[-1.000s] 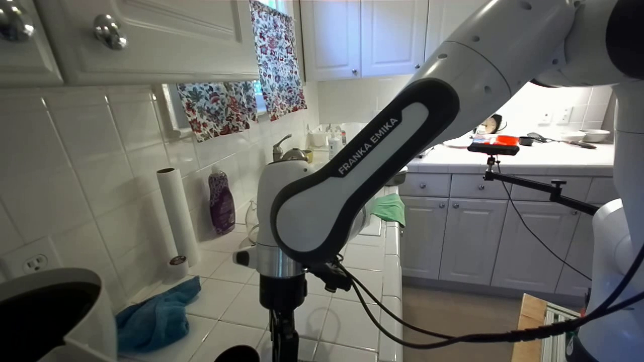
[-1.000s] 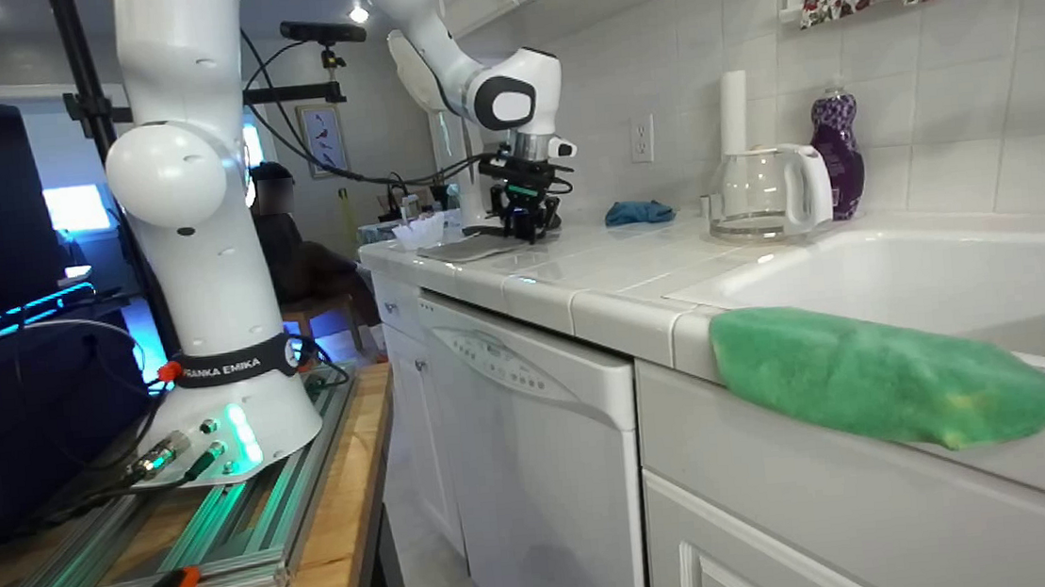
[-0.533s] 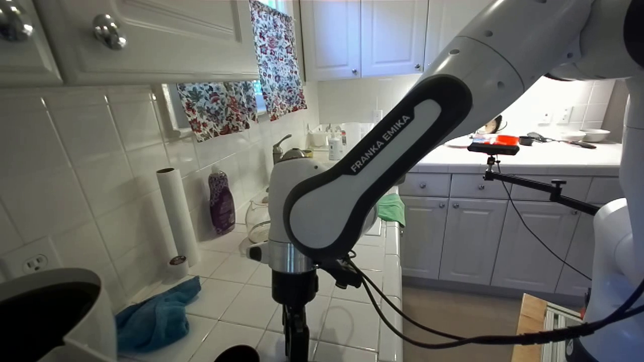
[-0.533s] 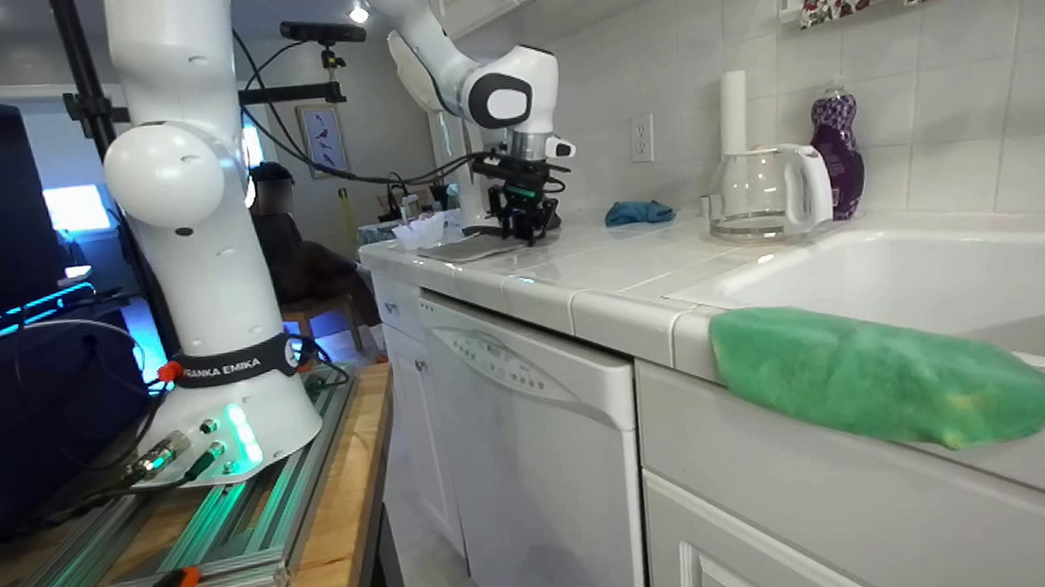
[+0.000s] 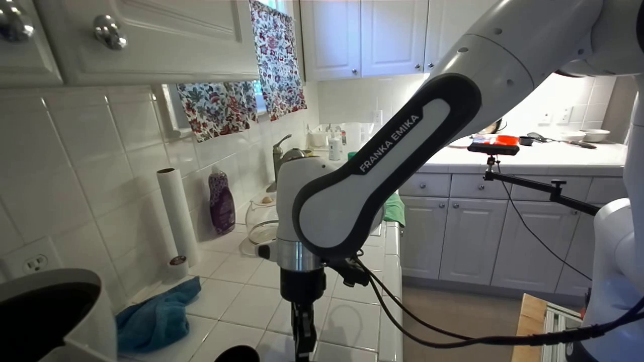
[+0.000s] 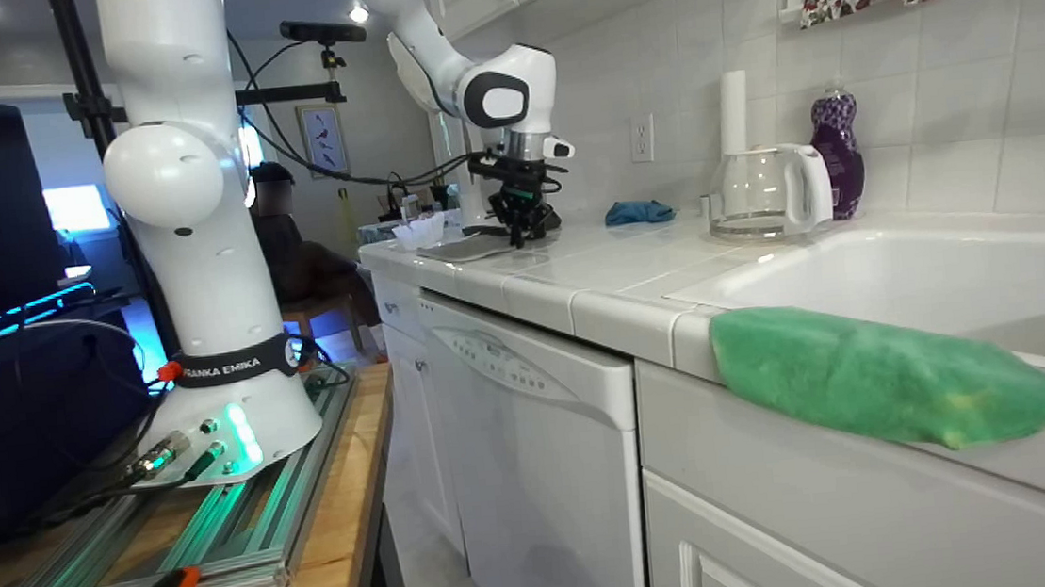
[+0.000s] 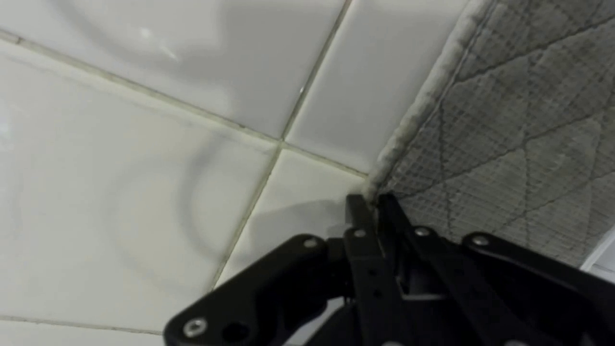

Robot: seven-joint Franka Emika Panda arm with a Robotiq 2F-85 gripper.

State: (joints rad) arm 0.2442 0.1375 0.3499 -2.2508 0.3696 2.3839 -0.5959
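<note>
My gripper (image 7: 370, 196) has its two black fingers drawn together on the pale piped edge of a grey quilted mat (image 7: 523, 139). In the wrist view one fingertip lies on the tile side and the other over the mat side, with the edge pinched in the narrow gap. An exterior view shows the gripper (image 6: 518, 240) low at the counter's far end, by the flat mat (image 6: 462, 250). The fingertips run off the bottom of the picture in an exterior view, where the gripper (image 5: 304, 347) points straight down.
A blue cloth (image 5: 153, 317) lies near the wall, beside a white container (image 5: 85, 296). Along the backsplash stand a paper towel roll (image 5: 178, 216), a purple bottle (image 5: 221, 203) and a glass carafe (image 6: 760, 202). A green cloth (image 6: 880, 376) hangs over the sink's front edge.
The arm has shifted toward the counter's front edge, rightward in an exterior view and slightly leftward in an exterior view. The fingers have come together. The cloths, bottle and carafe have stayed put.
</note>
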